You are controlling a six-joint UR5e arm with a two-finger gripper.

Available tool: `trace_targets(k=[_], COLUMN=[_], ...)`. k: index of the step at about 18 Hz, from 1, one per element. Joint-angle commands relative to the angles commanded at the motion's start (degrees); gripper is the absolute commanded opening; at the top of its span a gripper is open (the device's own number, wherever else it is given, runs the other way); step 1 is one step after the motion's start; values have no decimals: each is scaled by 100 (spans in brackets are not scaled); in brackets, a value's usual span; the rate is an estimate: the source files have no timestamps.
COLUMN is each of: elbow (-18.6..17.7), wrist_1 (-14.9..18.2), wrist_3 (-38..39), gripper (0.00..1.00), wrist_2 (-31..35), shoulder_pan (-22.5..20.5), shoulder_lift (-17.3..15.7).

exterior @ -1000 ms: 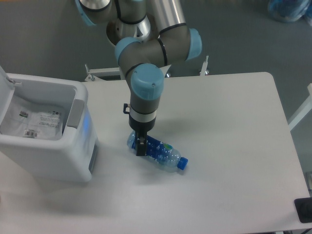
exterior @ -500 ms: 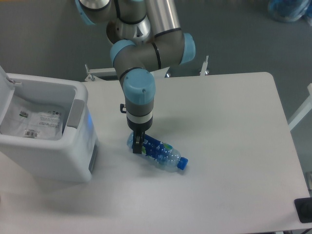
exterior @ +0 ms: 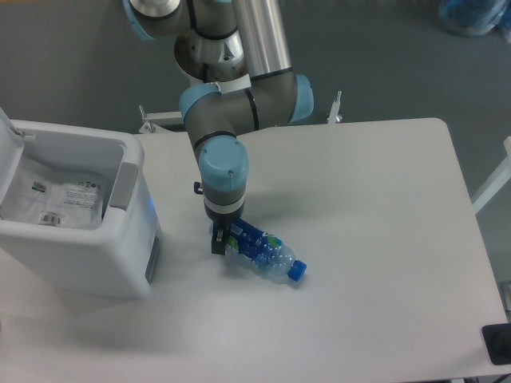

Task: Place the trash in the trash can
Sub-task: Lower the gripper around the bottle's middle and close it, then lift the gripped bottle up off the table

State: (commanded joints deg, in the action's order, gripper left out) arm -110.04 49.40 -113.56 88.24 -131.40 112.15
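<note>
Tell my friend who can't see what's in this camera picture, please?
A robot arm's gripper is down at the bottom end of a small clear bottle with a blue label, lying on its side on a white table. To the left, an open white trash can already holds a clear plastic pouch.

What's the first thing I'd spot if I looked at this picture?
Probably the big grey and blue robot arm reaching down over the white table. Its gripper sits at the blunt end of a little blue-labelled bottle lying on its side. At left, an open white bin holds a clear pouch.
</note>
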Motion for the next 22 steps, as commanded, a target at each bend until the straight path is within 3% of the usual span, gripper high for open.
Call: trace_targets(k=[5,7,12,17,22], elbow=[62,70,254,790,1615], wrist_1=[-63,-63,-63,-63,-54], wrist_3=[306,475,650,1800,3390], gripper=[72,68,68,68,71], wrist_2=[-35,-35,-403,-1826,-2381], shoulder_pan=[1,1,-61,-429,-658], shoulder_lift=[27,-8,-78,-298,-325])
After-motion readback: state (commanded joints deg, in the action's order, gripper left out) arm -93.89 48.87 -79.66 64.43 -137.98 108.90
